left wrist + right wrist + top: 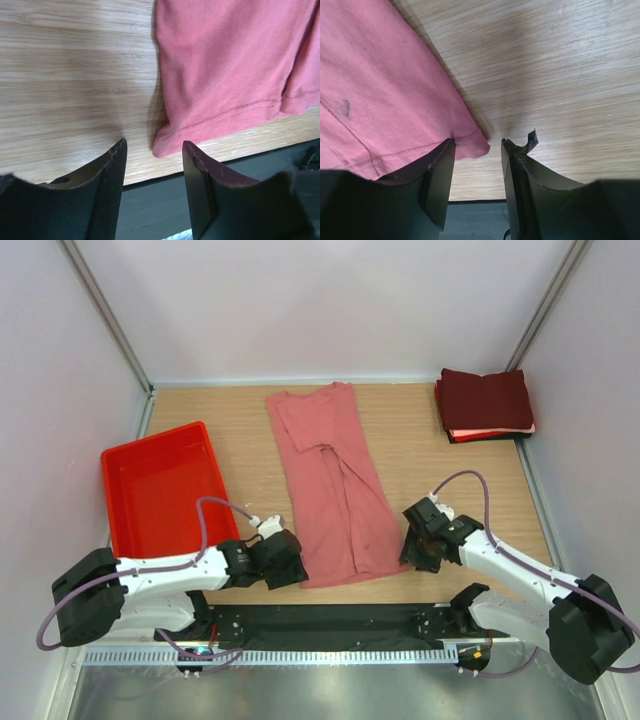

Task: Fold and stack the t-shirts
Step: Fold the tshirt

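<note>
A salmon-pink t-shirt (pixel 335 485) lies lengthwise on the wooden table, sides folded in, hem toward me. My left gripper (pixel 283 562) is open and empty just above the table at the hem's left corner (pixel 167 142), which lies between its fingers. My right gripper (pixel 417 545) is open and empty at the hem's right corner (pixel 475 142), which sits between its fingertips. A stack of folded dark maroon t-shirts (pixel 485 400) with a thin pale layer sits at the back right.
A red plastic tray (pixel 160 490) stands on the left beside my left arm. A black strip (pixel 330 620) runs along the table's near edge. White walls enclose the table at the back and sides.
</note>
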You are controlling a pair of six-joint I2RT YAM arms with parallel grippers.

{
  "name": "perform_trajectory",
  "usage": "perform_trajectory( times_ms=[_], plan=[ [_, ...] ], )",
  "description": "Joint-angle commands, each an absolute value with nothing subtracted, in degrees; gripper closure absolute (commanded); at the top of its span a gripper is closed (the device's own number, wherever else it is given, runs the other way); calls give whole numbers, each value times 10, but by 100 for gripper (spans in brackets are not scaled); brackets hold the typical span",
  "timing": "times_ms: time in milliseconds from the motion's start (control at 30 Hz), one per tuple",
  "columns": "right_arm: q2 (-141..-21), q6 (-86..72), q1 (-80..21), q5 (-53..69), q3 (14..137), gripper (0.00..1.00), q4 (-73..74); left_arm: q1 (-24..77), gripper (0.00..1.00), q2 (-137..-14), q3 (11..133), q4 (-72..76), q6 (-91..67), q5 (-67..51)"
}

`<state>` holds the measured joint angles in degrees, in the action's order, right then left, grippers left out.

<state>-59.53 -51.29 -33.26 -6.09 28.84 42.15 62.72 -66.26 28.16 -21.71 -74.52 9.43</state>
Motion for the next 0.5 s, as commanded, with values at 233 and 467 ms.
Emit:
perform_trajectory(
  times_ms=[233,467],
  plan=[
    [-566,-532,-331,-51,243,58,375,620,52,-727,297,-198,-742,72],
    [-537,-513,-330,-45,251,82,387,620,98,-742,314,-240,-740,83]
  ],
)
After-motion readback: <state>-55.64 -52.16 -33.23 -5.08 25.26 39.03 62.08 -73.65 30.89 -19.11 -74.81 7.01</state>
